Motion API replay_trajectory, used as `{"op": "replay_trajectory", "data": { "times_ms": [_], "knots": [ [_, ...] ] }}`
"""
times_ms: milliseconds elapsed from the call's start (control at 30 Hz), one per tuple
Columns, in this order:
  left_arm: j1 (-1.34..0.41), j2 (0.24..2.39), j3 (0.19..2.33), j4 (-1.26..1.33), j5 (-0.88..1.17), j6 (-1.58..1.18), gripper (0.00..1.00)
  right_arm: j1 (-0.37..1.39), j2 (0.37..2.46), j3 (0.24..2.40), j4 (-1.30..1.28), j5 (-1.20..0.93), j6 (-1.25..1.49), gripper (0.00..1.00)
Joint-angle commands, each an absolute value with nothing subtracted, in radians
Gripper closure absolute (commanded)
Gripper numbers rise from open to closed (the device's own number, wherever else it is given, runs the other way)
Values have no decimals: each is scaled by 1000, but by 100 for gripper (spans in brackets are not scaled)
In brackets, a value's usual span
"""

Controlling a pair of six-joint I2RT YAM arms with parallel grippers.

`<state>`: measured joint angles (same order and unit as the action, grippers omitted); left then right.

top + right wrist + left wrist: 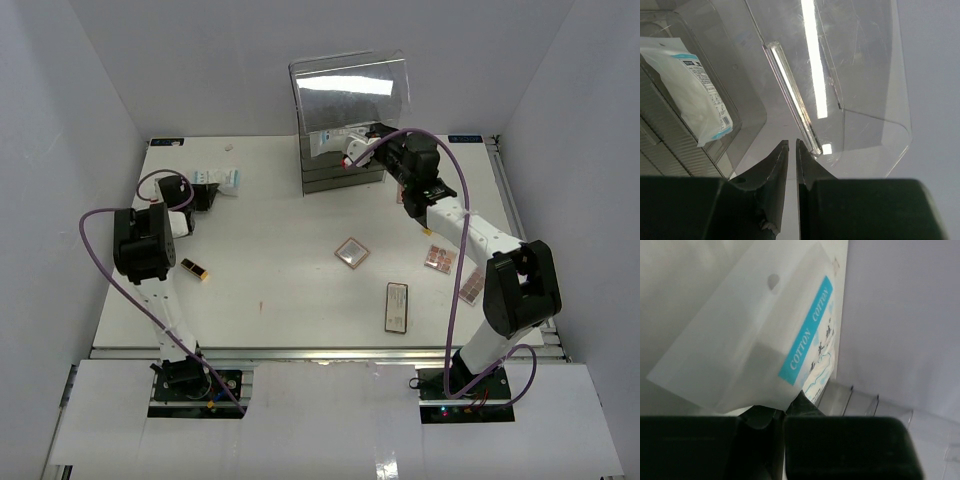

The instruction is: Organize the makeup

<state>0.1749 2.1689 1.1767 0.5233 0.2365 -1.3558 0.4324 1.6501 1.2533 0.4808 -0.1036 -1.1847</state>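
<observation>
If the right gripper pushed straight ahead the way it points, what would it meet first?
The right gripper would probably first meet the clear box's raised lid, near its hinge edge, though depth is unclear.

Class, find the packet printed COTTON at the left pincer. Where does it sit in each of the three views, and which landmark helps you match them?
Top external: the cotton packet is in the upper left of the picture.
Left wrist: it fills the centre, its blue strip running diagonally.
Right wrist: not in it; another packet lies in the clear box.
Shared landmark: the left pincer, pinching the packet's edge.
</observation>
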Motion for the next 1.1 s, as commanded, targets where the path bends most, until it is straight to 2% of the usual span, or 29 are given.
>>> {"op": "replay_trajectory", "data": {
  "times_ms": [0, 167, 300, 400, 767, 1067],
  "knots": [
    [160, 1862, 1016, 598, 377, -1227, 100, 434, 1605, 1253, 580, -98, -1161, 82],
    [113, 1547, 799, 595, 427, -1118, 100, 434, 1617, 1272, 584, -95, -1166, 82],
    [35, 1422, 691, 596, 458, -1065, 100, 433, 1624, 1281, 584, -99, -1168, 82],
    [-89, 1382, 682, 596, 439, -1028, 100, 434, 1628, 1286, 584, -96, -1164, 82],
    [-371, 1562, 876, 662, 397, -1009, 100, 433, 1622, 1280, 584, -95, -1167, 82],
    [-474, 1778, 1095, 656, 366, -1000, 100, 433, 1606, 1265, 584, -103, -1167, 82]
  ]
}}
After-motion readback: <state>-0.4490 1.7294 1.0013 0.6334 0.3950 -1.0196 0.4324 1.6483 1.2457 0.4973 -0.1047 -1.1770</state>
